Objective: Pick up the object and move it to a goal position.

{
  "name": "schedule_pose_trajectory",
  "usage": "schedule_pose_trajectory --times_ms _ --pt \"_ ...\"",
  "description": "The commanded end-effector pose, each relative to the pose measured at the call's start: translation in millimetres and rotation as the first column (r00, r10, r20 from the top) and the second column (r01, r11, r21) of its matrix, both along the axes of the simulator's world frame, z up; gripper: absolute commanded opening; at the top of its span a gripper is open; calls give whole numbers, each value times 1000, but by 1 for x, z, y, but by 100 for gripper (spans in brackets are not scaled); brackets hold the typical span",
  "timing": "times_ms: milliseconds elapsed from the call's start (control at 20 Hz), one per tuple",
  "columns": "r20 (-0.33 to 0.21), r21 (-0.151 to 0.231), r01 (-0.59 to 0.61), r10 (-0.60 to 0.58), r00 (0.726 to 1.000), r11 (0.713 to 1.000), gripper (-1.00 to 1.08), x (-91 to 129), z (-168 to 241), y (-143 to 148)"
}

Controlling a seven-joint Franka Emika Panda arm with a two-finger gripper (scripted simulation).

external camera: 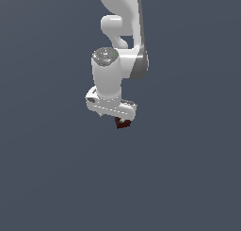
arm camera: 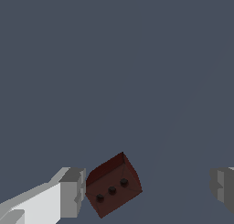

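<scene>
The object (arm camera: 113, 186) is a small dark maroon block, tilted, with three small dark round marks on one face. In the wrist view it lies between my fingers, right beside one grey fingertip pad (arm camera: 73, 192) and far from the other pad (arm camera: 221, 185). My gripper (arm camera: 146, 189) is open wide and holds nothing. In the exterior view the object (external camera: 123, 123) shows just below the white hand, partly hidden by it, with the gripper (external camera: 114, 117) directly over it. I cannot tell whether the near pad touches the block.
A plain dark grey-blue floor (external camera: 188, 178) fills both views. The white arm (external camera: 122, 32) rises toward the top of the exterior view. No other objects or marker show.
</scene>
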State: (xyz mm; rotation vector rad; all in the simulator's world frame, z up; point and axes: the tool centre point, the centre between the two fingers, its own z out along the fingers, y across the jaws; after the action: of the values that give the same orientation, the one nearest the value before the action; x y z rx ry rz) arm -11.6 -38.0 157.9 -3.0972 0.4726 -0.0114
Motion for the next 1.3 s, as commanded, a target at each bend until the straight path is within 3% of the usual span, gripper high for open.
schedule_pose_trajectory --times_ms 0,300,600,900,1250 --pt "-1 2 62 -62 998 998 100 -3 -6 4" --pt "-5 4 210 -210 978 978 100 -12 -19 14" --pt "-9 5 355 -355 935 935 100 -21 -32 22" --pt "-11 3 492 -492 871 871 100 -31 -45 30" --pt "-13 0 638 -637 770 770 100 -43 -59 39"
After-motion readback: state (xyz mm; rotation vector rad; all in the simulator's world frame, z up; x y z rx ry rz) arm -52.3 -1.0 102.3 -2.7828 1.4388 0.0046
